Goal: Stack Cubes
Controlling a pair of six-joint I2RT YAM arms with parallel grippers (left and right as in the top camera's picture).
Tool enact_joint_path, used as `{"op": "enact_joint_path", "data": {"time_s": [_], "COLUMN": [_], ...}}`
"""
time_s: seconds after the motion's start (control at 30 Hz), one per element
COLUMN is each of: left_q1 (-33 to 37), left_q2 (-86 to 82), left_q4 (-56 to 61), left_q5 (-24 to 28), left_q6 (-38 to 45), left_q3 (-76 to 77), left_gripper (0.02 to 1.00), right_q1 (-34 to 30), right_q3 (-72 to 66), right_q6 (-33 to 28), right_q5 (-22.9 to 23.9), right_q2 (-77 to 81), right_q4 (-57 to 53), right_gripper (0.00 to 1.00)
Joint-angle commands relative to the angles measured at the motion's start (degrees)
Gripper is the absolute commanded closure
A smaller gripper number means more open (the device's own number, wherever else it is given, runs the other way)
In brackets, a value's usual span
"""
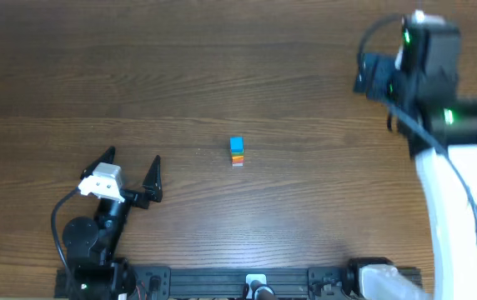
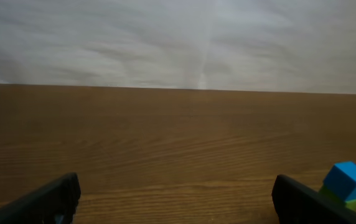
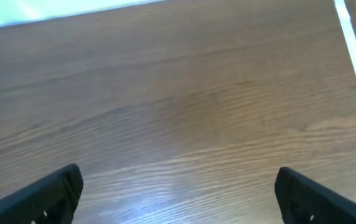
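Right gripper (image 3: 178, 193) hangs high, fingers spread wide, over the table (image 1: 222, 67) at its far right. Left gripper (image 1: 133, 158) sits low, spread as well. The cube stack (image 1: 237, 152) stands mid-table, blue cube (image 2: 348, 180) on top, near the left gripper's right finger.

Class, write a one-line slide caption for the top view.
Cube stack, blue on top, at the table centre; open left gripper nearby, right gripper far off at upper right.

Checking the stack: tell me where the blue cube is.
In the top view the blue cube sits atop the small stack near the table's middle, to the right of the open left hand.
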Motion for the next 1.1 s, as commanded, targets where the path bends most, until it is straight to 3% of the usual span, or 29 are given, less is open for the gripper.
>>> {"op": "enact_joint_path", "data": {"time_s": [0.03, 0.2, 0.5, 0.73, 1.1], "left_q1": [-0.3, -0.3, -0.3, -0.3, -0.3], "left_q2": [-0.4, -0.4, -0.4, -0.4, -0.4], "left_q4": [0.2, 0.2, 0.2, 0.2, 0.2], "left_q5": [0.5, 0.5, 0.5, 0.5, 0.5], "left_q6": [0.8, 0.8, 0.8, 0.8, 0.8], "left_q3": [-0.5, -0.5, -0.5, -0.5, -0.5], "left_gripper": [0.018, 0.018, 0.018, 0.018, 0.02], "right_q1": [0.3, -1.9, -3.6, -3.5, -3.3], "right_q3": [-11.3, -27.3, -44.3, -52.3, -61.1], "right_q6": [-1.6, -1.6, 3.1, -9.6, -11.1], "right_q5": [-5.2, -6.1, -9.9, -19.2, -21.9], "right_q2": [-12.5, -29.4, -54.3, -68.1, -70.7], "right_q4": [3.5, 11.2, 13.1, 17.4, 27.4], "right_gripper": [0.007, 0.007, 0.009, 0.007, 0.007]}}
